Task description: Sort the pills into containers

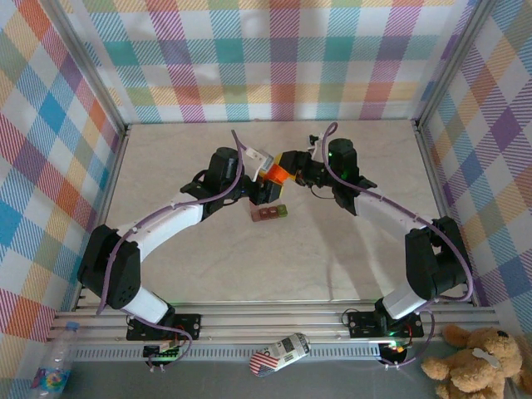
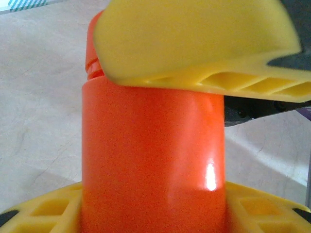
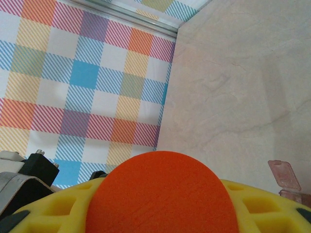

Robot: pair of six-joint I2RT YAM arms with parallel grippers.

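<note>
The orange bottle (image 1: 275,174) is held in the air between both tools and is taken as the landmark. The left gripper (image 1: 265,192) is closed partway around the bottle's body, with a yellow finger (image 2: 194,43) pressed on either side. The right gripper (image 1: 293,164) is closed about halfway on the bottle's far end, which is judged to be the cap (image 3: 163,196). No pills can be seen, and they are presumed to be inside the bottle.

The containers (image 1: 270,213) lie flat on the table (image 1: 349,249), just on the near side of the bottle and almost beneath it. The strip's long axis runs across the table, roughly parallel to the near edge. What looks like its greenish end is turned toward the right arm's side, though this cannot be made out for certain. One reddish lid (image 3: 283,174) is seen standing open.

Several failures are considered possible. If the cap is freed while the bottle is tipped, pills may be scattered past the tiny compartments. The smooth body may be turned inside the left grip if the twist is not resisted. The light strip, being so close below the bottle, may be knocked askew by a lowered finger.
</note>
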